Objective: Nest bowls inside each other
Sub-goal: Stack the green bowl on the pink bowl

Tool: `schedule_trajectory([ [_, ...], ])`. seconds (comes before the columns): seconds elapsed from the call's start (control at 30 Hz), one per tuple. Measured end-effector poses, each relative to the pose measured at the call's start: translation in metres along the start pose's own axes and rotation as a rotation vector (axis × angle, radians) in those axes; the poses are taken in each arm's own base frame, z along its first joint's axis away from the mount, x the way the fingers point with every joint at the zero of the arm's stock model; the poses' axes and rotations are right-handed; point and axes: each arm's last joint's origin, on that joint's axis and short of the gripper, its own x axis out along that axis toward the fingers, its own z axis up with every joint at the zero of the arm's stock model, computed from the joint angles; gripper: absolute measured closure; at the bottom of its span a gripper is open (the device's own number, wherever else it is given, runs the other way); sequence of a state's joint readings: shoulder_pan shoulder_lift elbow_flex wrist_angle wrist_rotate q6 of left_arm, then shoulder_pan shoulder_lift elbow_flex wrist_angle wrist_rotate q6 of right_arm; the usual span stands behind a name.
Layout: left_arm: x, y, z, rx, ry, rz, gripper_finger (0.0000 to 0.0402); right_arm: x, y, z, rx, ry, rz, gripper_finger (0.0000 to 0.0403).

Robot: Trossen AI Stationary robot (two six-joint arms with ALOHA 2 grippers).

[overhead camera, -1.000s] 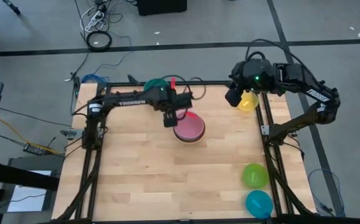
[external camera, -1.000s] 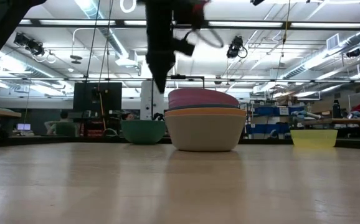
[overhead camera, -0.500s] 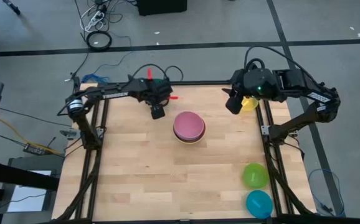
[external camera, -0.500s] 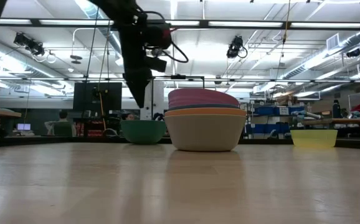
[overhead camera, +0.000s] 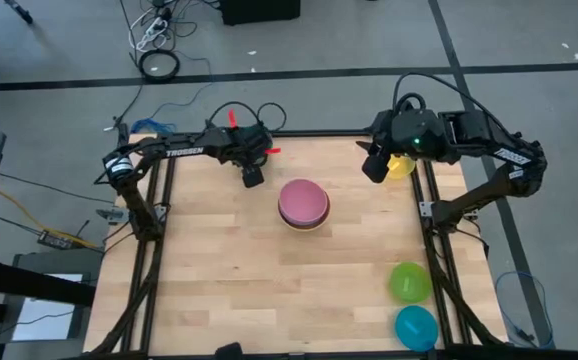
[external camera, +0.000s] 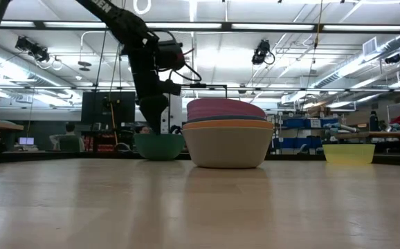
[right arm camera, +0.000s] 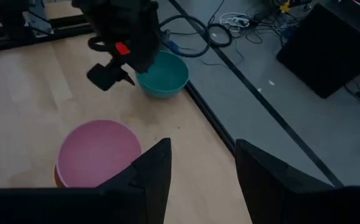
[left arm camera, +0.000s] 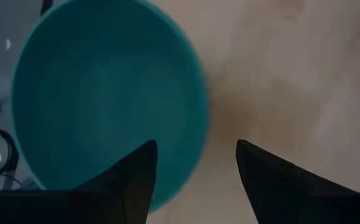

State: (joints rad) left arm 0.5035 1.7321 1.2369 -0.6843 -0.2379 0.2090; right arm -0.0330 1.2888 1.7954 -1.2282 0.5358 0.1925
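A stack of nested bowls, pink on top (overhead camera: 303, 203) and grey-white at the bottom (external camera: 228, 146), stands mid-table. A teal bowl (left arm camera: 99, 93) rests on its base near the far edge, left of the stack (external camera: 160, 146). My left gripper (left arm camera: 195, 168) hangs open just above the teal bowl's rim, pointing steeply down, with one finger over the bowl's hollow and the other outside it (external camera: 154, 124). My right gripper (right arm camera: 198, 168) waits open, high over the far right corner (overhead camera: 374, 166). Under it stands a yellow bowl (overhead camera: 401, 166). Lime green (overhead camera: 409, 282) and cyan (overhead camera: 416, 327) bowls sit near right.
The table's black frame rail (overhead camera: 159, 210) runs along its edges. Cables lie on the floor beyond the far edge (right arm camera: 198, 31). Bare wood (overhead camera: 219, 280) stretches across the near left part of the table.
My left gripper has left the pink-topped stack, swung toward the table's far left and come down over the teal bowl, staying open. The bowls have not moved.
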Motion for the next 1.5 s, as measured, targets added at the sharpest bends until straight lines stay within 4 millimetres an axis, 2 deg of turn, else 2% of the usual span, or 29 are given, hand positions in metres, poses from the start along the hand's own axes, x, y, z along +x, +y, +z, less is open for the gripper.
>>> schedule_trajectory([
  [0.17, 0.012, 0.004, -0.001, 0.008, 0.020, -0.009, 0.0177, 0.000, 0.000, 0.001, 0.008, -0.014, 0.003, 0.0239],
  [0.33, 0.033, -0.002, -0.004, 0.023, 0.089, -0.066, 0.0203, 0.000, 0.000, 0.002, 0.012, -0.019, 0.004, 0.0239],
  [0.43, 0.043, -0.005, -0.007, 0.044, 0.133, -0.080, 0.0244, 0.000, 0.000, 0.002, 0.021, -0.019, 0.004, 0.0239],
  [0.6, 0.041, -0.010, -0.008, 0.111, 0.167, -0.070, 0.0376, 0.000, 0.000, 0.002, 0.024, -0.023, -0.017, 0.0239],
  [0.7, 0.033, -0.013, -0.006, 0.134, 0.196, -0.044, 0.0392, 0.000, -0.001, 0.002, 0.021, -0.028, -0.045, 0.0239],
  [0.77, 0.025, -0.016, -0.002, 0.150, 0.204, -0.052, 0.0395, 0.000, -0.001, 0.002, 0.021, -0.029, -0.053, 0.0239],
  [0.83, 0.007, -0.021, 0.008, 0.169, 0.166, -0.059, 0.0396, 0.000, -0.002, 0.002, 0.021, -0.030, -0.060, 0.0239],
  [1.07, -0.078, -0.054, 0.039, 0.272, -0.049, -0.077, 0.0397, 0.002, -0.006, 0.003, 0.017, -0.026, -0.090, 0.0239],
  [1.13, -0.105, -0.065, 0.049, 0.298, -0.138, -0.120, 0.0397, 0.003, -0.008, 0.003, 0.019, -0.023, -0.103, 0.0239],
  [1.2, -0.124, -0.080, 0.055, 0.339, -0.200, -0.180, 0.0397, 0.005, -0.011, 0.003, 0.027, -0.020, -0.116, 0.0239],
  [1.27, -0.136, -0.098, 0.058, 0.384, -0.244, -0.216, 0.0398, 0.006, -0.013, 0.004, 0.033, -0.018, -0.126, 0.0239],
  [1.37, -0.143, -0.117, 0.060, 0.423, -0.282, -0.245, 0.0398, 0.006, -0.015, 0.004, 0.037, -0.017, -0.130, 0.0239],
  [1.5, -0.130, -0.137, 0.062, 0.432, -0.242, -0.264, 0.0398, 0.006, -0.015, 0.004, 0.038, -0.017, -0.132, 0.0239],
])
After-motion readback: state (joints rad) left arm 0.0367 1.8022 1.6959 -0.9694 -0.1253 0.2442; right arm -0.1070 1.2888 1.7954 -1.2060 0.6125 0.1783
